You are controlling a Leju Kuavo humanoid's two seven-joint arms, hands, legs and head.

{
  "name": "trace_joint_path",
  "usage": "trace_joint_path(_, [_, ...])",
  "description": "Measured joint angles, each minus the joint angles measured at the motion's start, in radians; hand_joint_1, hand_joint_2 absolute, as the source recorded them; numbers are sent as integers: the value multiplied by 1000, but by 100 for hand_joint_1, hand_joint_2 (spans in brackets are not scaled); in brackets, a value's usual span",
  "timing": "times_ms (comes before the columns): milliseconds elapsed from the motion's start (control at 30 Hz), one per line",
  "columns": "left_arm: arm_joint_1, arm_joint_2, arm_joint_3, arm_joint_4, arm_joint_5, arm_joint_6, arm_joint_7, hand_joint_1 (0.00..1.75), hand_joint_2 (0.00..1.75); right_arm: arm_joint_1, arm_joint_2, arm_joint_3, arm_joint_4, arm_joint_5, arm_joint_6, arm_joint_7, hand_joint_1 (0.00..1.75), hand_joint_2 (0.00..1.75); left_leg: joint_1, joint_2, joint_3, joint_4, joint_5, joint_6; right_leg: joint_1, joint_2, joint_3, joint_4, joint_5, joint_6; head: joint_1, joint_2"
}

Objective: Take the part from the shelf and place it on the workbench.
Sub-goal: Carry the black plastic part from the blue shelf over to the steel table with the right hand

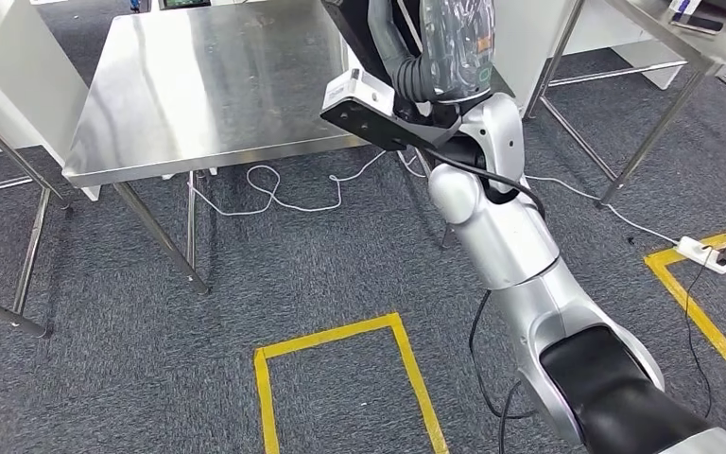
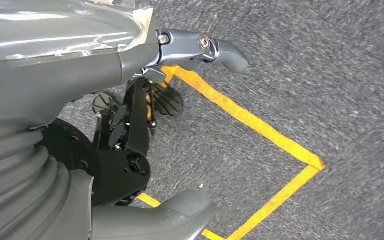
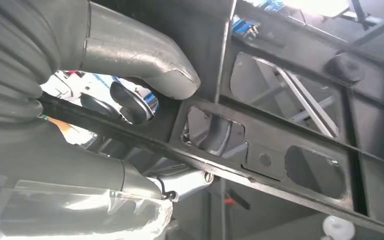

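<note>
The right hand (image 1: 425, 90) clasps the black part (image 1: 378, 121), its fingers (image 3: 140, 55) wrapped over the frame, above the steel table's (image 1: 198, 85) near edge; the left hand (image 2: 145, 100) hangs over carpet, fingers spread and holding nothing.

Brushed, shiny steel workbench (image 1: 198, 85) – matt black part (image 1: 378, 123) – rough grey carpet (image 1: 340, 255) with glossy yellow tape (image 1: 340, 333).
</note>
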Motion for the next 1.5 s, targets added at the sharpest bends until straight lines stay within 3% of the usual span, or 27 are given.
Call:
trace_joint_path(33, [2, 0, 0, 0, -2, 0, 0, 0, 175, 0, 2, 0, 2, -1, -1, -2, 175, 175, 2, 7, -2, 2, -2, -4, 0, -5, 1, -1, 1, -8, 0, 0])
trace_joint_path(100, [4, 2, 0, 0, -6, 0, 0, 0, 175, -1, 3, -1, 4, -2, -5, -9, 175, 175, 2, 57, -22, 45, -29, -14, -2, -14, 4, -3, 2, -23, -3, 0])
trace_joint_path(167, [0, 3, 0, 0, -10, -1, -2, 0, 175, 2, 3, -2, 4, -2, -9, -14, 175, 175, 3, 111, -79, 163, -89, -22, 1, -24, 5, -3, 1, -34, -5, 0])
trace_joint_path(233, [-1, 4, -1, 0, -15, -2, -4, 0, 175, 10, 1, -5, 6, -2, -9, -15, 175, 175, 6, 123, -138, 273, -127, -25, 5, -33, 5, -3, -2, -39, -5, 0])
trace_joint_path(267, [-1, 4, -1, 0, -17, -2, -7, 0, 175, 15, 1, -8, 7, -2, -9, -15, 175, 175, 6, 123, -144, 280, -120, -24, 6, -37, 6, -3, -2, -39, -5, 0])
trace_joint_path(300, [-1, 5, -1, 0, -19, -2, -9, 0, 175, 19, 0, -10, 8, -2, -9, -14, 175, 175, 6, 124, -131, 250, -96, -20, 7, -40, 7, -3, -3, -40, -5, 0])
trace_joint_path(367, [-1, 7, -1, 0, -24, 0, -13, 0, 175, 21, -1, -15, 8, -2, -9, -14, 175, 175, 2, 130, -61, 114, -35, -6, 10, -45, 10, -3, -5, -39, -5, 0])
trace_joint_path(433, [-3, 9, -1, 0, -27, 0, -15, 0, 175, 21, -3, -19, 8, -2, -9, -13, 175, 175, -6, 137, -10, 21, -8, 7, 15, -48, 13, -4, -9, -33, -5, 0])
trace_joint_path(500, [-4, 11, -1, 0, -28, 0, -16, 0, 175, 23, -4, -20, 8, -2, -9, -13, 175, 175, -13, 136, -3, 7, -10, 12, 17, -53, 16, -9, -10, -25, -5, 0])
trace_joint_path(633, [-3, 9, -2, 0, -37, 4, -28, 0, 175, 26, -11, -26, 8, 23, -6, 2, 175, 175, -13, 127, 10, -17, 8, -4, 27, -58, 30, -27, -7, -30, -1, 0])
trace_joint_path(667, [-3, 9, -2, 0, -42, 5, -34, 0, 175, 27, -15, -28, 8, 35, -4, 7, 175, 175, -17, 124, 10, -17, 7, -4, 28, -60, 32, -30, -6, -30, 0, 0])
trace_joint_path(800, [-2, 9, -5, 0, -69, 4, -58, 0, 175, 43, -31, -42, 8, 53, 1, 15, 175, 175, -25, 121, 9, -16, 4, 10, 28, -64, 34, -36, -4, -27, 0, 0])
trace_joint_path(1000, [-1, 9, -6, 0, -82, -17, -84, 0, 175, 64, -50, -70, 14, 53, 2, 10, 175, 175, -28, 121, 9, -16, 4, 17, 25, -64, 37, -42, 0, -16, 0, 0])
trace_joint_path(1133, [-2, 9, -5, 0, -87, -35, -100, 0, 175, 59, -44, -78, 20, 59, 3, 4, 175, 175, -23, 119, 31, -45, -1, 48, 11, -62, 46, -54, -2, 13, 2, 0])
trace_joint_path(1200, [-3, 7, -5, 0, -91, -41, -108, 0, 175, 50, -39, -82, 24, 66, 4, 1, 175, 175, -14, 117, 54, -68, 4, 57, 14, -49, 10, 24, -33, 5, 6, 0])
trace_joint_path(1267, [-6, 6, -5, 0, -92, -45, -112, 0, 175, 46, -36, -84, 30, 70, 7, -3, 175, 175, -15, 114, 64, -70, 0, 59, 13, -39, -67, 163, -76, -6, 7, 0])
trace_joint_path(1300, [-7, 6, -5, 0, -93, -45, -113, 0, 175, 47, -35, -84, 34, 72, 9, -4, 175, 175, -15, 111, 68, -69, -4, 57, 12, -37, -100, 210, -84, -5, 8, 0])
trace_joint_path(1333, [-7, 5, -5, 0, -93, -46, -114, 0, 175, 48, -34, -84, 38, 72, 9, -4, 175, 175, -14, 107, 74, -68, -10, 55, 11, -36, -114, 220, -76, 0, 8, 0])
trace_joint_path(1367, [-6, 5, -5, 0, -94, -46, -115, 0, 175, 48, -32, -84, 42, 73, 9, -5, 175, 175, -13, 102, 81, -65, -17, 50, 9, -35, -105, 187, -51, 10, 8, 0])
trace_joint_path(1433, [-5, 5, -5, 0, -95, -46, -118, 0, 175, 45, -28, -85, 48, 76, 9, -6, 175, 175, -9, 95, 93, -53, -37, 34, 3, -34, -47, 53, 16, 29, 8, 0])
trace_joint_path(1467, [-6, 6, -4, 0, -95, -46, -120, 0, 175, 42, -24, -85, 51, 79, 9, -8, 175, 175, -8, 93, 95, -43, -49, 25, 2, -32, -20, 0, 33, 30, 9, 0])
trace_joint_path(1500, [-7, 7, -4, 0, -96, -46, -121, 0, 175, 40, -21, -85, 55, 81, 9, -9, 175, 175, -9, 91, 96, -36, -60, 18, 3, -29, -5, -27, 39, 24, 9, 0])
